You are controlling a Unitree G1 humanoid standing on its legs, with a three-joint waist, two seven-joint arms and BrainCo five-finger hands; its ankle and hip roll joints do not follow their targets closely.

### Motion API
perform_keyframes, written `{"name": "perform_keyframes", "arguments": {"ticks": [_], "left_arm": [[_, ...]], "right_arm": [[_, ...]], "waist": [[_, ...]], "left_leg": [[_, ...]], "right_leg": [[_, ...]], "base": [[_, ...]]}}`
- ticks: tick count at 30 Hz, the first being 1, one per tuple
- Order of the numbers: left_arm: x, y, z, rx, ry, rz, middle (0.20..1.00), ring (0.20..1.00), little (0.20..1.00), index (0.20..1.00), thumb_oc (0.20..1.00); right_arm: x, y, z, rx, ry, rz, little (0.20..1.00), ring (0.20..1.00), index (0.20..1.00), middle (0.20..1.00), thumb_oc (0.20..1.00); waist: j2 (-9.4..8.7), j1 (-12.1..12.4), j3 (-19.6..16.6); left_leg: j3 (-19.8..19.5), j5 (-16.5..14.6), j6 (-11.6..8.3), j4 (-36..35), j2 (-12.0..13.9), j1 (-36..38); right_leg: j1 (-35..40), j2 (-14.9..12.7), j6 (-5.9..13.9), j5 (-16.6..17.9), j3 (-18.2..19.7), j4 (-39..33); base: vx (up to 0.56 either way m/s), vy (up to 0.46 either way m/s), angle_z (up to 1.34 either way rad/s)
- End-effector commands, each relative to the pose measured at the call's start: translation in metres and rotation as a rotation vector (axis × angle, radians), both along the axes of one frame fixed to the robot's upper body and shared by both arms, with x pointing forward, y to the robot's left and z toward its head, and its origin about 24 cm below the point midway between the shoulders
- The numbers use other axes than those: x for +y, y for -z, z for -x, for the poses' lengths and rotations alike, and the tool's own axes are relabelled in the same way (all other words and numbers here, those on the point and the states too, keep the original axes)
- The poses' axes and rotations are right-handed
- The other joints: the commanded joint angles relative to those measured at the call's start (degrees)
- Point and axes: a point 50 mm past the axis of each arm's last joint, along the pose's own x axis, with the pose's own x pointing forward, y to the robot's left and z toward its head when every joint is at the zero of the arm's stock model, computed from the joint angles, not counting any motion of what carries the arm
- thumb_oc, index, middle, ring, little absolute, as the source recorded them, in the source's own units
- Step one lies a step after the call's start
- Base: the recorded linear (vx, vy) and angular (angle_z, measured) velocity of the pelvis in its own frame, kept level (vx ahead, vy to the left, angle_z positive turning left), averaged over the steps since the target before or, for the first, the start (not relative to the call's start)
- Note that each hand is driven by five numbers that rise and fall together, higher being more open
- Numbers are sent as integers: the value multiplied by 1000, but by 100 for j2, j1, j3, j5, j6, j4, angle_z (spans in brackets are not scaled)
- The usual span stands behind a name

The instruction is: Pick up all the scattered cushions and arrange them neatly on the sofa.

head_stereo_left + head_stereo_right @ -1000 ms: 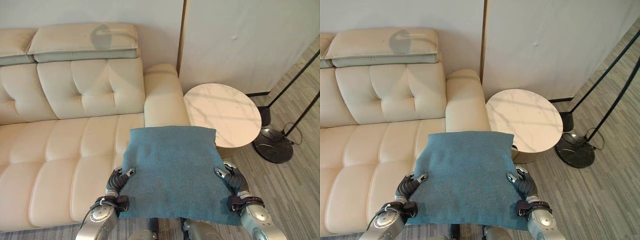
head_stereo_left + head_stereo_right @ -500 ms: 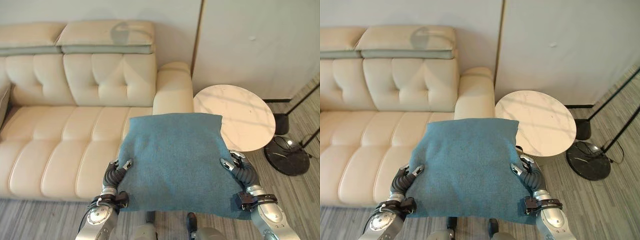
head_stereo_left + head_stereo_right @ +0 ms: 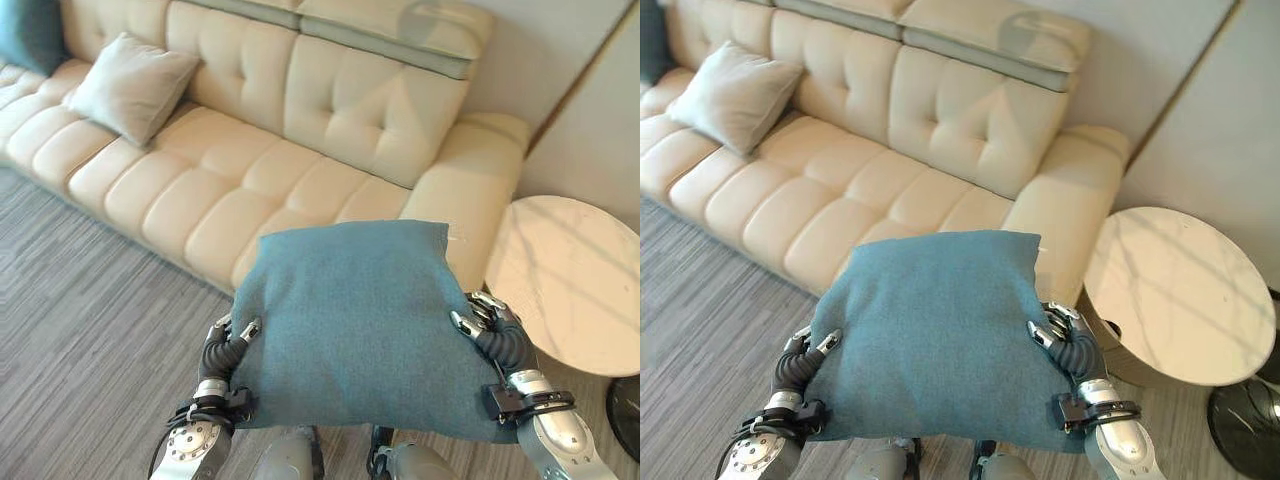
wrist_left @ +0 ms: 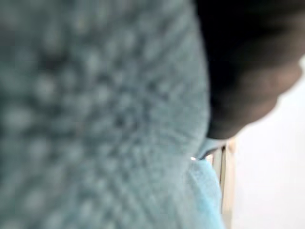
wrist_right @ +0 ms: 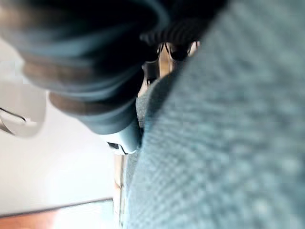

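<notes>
On the sofa [image 3: 250,170], at its far left end, a dark teal cushion [image 3: 25,30] shows in part against the backrest, and just to the right of it a pale grey cushion [image 3: 130,85] leans on the backrest, a little askew. The seat sections to the right of these cushions are bare up to the right armrest.

In front of the sofa, near this armrest and above the floor, the blue cushion [image 3: 360,320] is carried flat between the two hands. The left hand [image 3: 228,348] presses on its left edge with the fingers bent against the cloth, and the right hand [image 3: 492,332] does the same on the right edge; each hand grips its edge with the thumb on top and the fingers beneath.

Right of the sofa, beside the armrest, stands a round marble table [image 3: 570,280].

I judge the main risk is slipping: if one arm relaxes or the arms move unevenly, the soft cushion can fold and fall to the floor. If it is released too early, it can land on the armrest and slide off.
</notes>
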Motion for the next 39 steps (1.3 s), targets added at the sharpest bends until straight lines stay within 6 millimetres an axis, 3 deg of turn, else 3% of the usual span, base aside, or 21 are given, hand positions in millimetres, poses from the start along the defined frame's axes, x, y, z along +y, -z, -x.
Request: {"name": "perform_keyframes", "arguments": {"ticks": [1, 3, 8, 10, 13, 14, 15, 16, 19, 20, 21, 22, 23, 25, 26, 27, 28, 31, 34, 36, 39], "left_arm": [[5, -55, -10, -311, 12, -31, 200, 200, 200, 200, 200], [7, -54, -7, -305, 8, -37, 200, 200, 200, 200, 200], [8, -52, -3, -288, 16, -42, 200, 200, 200, 200, 200], [8, -57, -7, -311, 15, -62, 200, 200, 200, 200, 200], [10, -67, -10, -359, 2, -106, 200, 200, 200, 200, 200], [11, -71, -11, -374, 2, -130, 200, 200, 200, 200, 200], [9, -73, -13, -388, 8, -147, 200, 200, 200, 200, 200], [9, -76, -15, -405, 14, -172, 200, 200, 200, 200, 200], [10, -80, -18, -429, 8, -191, 200, 200, 200, 200, 200], [8, -80, -20, -435, 12, -180, 200, 200, 200, 200, 200], [5, -81, -24, -445, 22, -174, 200, 200, 200, 200, 200], [5, -81, -24, -445, 22, -173, 200, 200, 200, 200, 200], [5, -81, -25, -443, 24, -193, 200, 200, 200, 200, 200], [6, -80, -24, -439, 22, -204, 200, 200, 200, 200, 200], [9, -81, -24, -444, 6, -227, 200, 200, 200, 200, 200], [9, -81, -24, -442, 6, -229, 200, 200, 200, 200, 200], [10, -84, -22, -455, 2, -250, 200, 200, 200, 200, 200], [5, -79, -21, -442, 6, -209, 200, 200, 200, 200, 200], [3, -79, -18, -448, 18, -169, 200, 200, 200, 200, 200], [3, -81, -17, -457, 17, -160, 200, 200, 200, 200, 200], [2, -77, -18, -435, 5, -139, 200, 200, 200, 200, 200]], "right_arm": [[9, -47, -10, -298, -27, -11, 200, 200, 200, 200, 200], [6, -46, -8, -292, -6, 7, 200, 200, 200, 200, 200], [11, -44, -8, -283, -22, 21, 200, 200, 200, 200, 200], [15, -44, -9, -287, -20, 10, 200, 200, 200, 200, 200], [24, -46, -11, -304, -41, -16, 200, 200, 200, 200, 200], [27, -45, -12, -305, -45, -26, 200, 200, 200, 200, 200], [29, -46, -14, -314, -42, -42, 200, 200, 200, 200, 200], [31, -48, -16, -330, -50, -42, 200, 200, 200, 200, 200], [32, -51, -19, -348, -51, -39, 200, 200, 200, 200, 200], [31, -52, -20, -356, -46, -39, 200, 200, 200, 200, 200], [29, -53, -21, -362, -34, -44, 200, 200, 200, 200, 200], [29, -53, -21, -362, -33, -44, 200, 200, 200, 200, 200], [28, -51, -21, -350, -35, -42, 200, 200, 200, 200, 200], [28, -49, -20, -338, -38, -46, 200, 200, 200, 200, 200], [28, -47, -20, -328, -46, -48, 200, 200, 200, 200, 200], [28, -47, -19, -326, -46, -50, 200, 200, 200, 200, 200], [28, -49, -18, -334, -53, -63, 200, 200, 200, 200, 200], [27, -47, -18, -329, -54, -62, 200, 200, 200, 200, 200], [21, -49, -17, -326, -58, -49, 200, 200, 200, 200, 200], [18, -49, -18, -319, -58, -45, 200, 200, 200, 200, 200], [15, -49, -18, -314, -32, -36, 200, 200, 200, 200, 200]], "waist": [[-309, -98, -282], [-285, -105, -334], [-339, -31, -492], [-385, 2, -504], [-313, -167, -410], [-301, -252, -361], [-320, -422, -300], [-258, -521, -201], [-202, -520, -111], [-211, -535, -84], [-265, -533, -119], [-244, -540, -109], [-313, -485, -196], [-358, -436, -261], [-452, -308, -402], [-447, -312, -400], [-501, -222, -559], [-445, -308, -684], [-321, -300, -620], [-310, -248, -549], [-301, -277, -465]], "left_leg": [[290, 527, -442, -365, 225, 212], [379, 483, -473, -365, 256, 176], [260, 209, -312, -365, -19, 293], [84, -132, -6, -257, -365, 381], [-107, -448, 362, -365, -744, 758], [-215, -544, 444, -365, -826, 847], [-397, -570, 445, -365, -838, 878], [-629, -621, 419, -365, -842, 1019], [-623, -673, 393, -365, -829, 1143], [-637, -714, 363, -365, -822, 1195], [-714, -828, 337, -365, -880, 1300], [-727, -826, 329, -365, -854, 1309], [-662, -946, 257, -365, -880, 1435], [-612, -1027, 226, -365, -893, 1543], [-420, -1109, 180, -365, -940, 1743], [-432, -1125, 170, -365, -925, 1768], [-262, -1244, 133, -285, -917, 2045], [-107, -1219, -94, 469, -754, 2100], [-131, -530, -571, 2517, -370, 1559], [-215, -262, -737, 3295, -209, 1243], [-343, -515, -515, 3199, -169, 928]], "right_leg": [[327, 214, 151, -609, 10, -501], [404, 136, 209, -632, -217, -501], [619, -109, 353, -602, -249, -485], [493, -567, 466, -734, -240, 442], [-154, -1240, 596, 73, 97, 2223], [-359, -1276, 621, 247, 377, 2734], [-784, -849, 562, 148, 1060, 3143], [-1287, -288, 494, -246, 1676, 3350], [-1739, -59, 414, -522, 1611, 3303], [-1826, 102, 411, -570, 1519, 2934], [-1792, 252, 511, -475, 1391, 2037], [-1736, 281, 505, -433, 1369, 1946], [-1497, 369, 637, -171, 1042, 608], [-1364, 426, 718, 58, 790, 10], [-1239, 326, 805, 256, 184, -458], [-1196, 347, 818, 260, 180, -495], [-971, 288, 744, 218, -240, -501], [-663, 456, 575, 213, -89, -496], [-246, 618, 269, -72, 68, -501], [-20, 720, 75, -296, 270, -501], [108, 727, 14, -412, 682, -501]], "base": [[77, 143, 84], [137, 233, 98], [242, 303, 48], [319, 494, 48], [215, 477, 47], [124, 288, 98], [157, 198, 118], [108, 97, 128], [150, 88, 60], [238, -53, 43], [237, -51, 47], [394, -94, 55], [220, -59, 39], [380, -96, 4], [416, -97, -25], [614, -123, -36], [353, -67, -39], [567, -115, -70], [375, -159, -27], [322, -141, -80], [219, -33, -78]]}}
